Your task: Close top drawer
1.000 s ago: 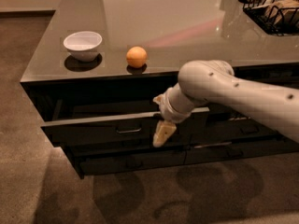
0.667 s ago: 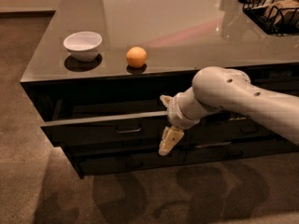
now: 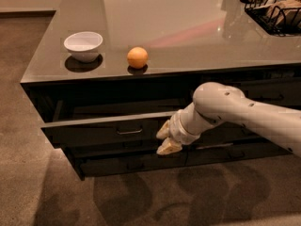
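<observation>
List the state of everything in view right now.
top drawer: open, pulled out partway.
gripper: at the drawer front, right of the handle, fingers apart, holding nothing.
white bowl: upright on the counter, empty.
orange: resting near the counter's front edge.

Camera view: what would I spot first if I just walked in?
The big white robot arm coming in from the right, its pincer at the front of the top drawer, which stands pulled out. Then the orange and the white bowl on the shiny dark counter above.
</observation>
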Available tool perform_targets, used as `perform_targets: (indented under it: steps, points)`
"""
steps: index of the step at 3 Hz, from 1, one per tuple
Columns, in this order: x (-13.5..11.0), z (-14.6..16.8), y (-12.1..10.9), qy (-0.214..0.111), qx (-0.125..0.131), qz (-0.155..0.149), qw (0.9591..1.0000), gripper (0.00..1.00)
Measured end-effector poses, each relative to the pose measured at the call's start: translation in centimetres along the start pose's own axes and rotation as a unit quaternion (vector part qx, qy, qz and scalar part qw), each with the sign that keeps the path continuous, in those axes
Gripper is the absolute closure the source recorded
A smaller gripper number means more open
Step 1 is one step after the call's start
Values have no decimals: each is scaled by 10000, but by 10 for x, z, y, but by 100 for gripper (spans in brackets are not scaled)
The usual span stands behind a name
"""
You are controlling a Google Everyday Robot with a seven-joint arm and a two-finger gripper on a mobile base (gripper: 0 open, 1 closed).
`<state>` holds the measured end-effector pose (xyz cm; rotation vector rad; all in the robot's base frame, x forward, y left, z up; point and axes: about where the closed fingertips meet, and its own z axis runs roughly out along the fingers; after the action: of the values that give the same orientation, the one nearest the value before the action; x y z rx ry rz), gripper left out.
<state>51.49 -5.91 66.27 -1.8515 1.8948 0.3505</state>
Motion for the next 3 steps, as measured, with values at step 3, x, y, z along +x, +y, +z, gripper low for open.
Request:
perform_targets:
  steps: [3]
  points:
    - [8, 25, -7, 484, 207, 54, 9986, 100]
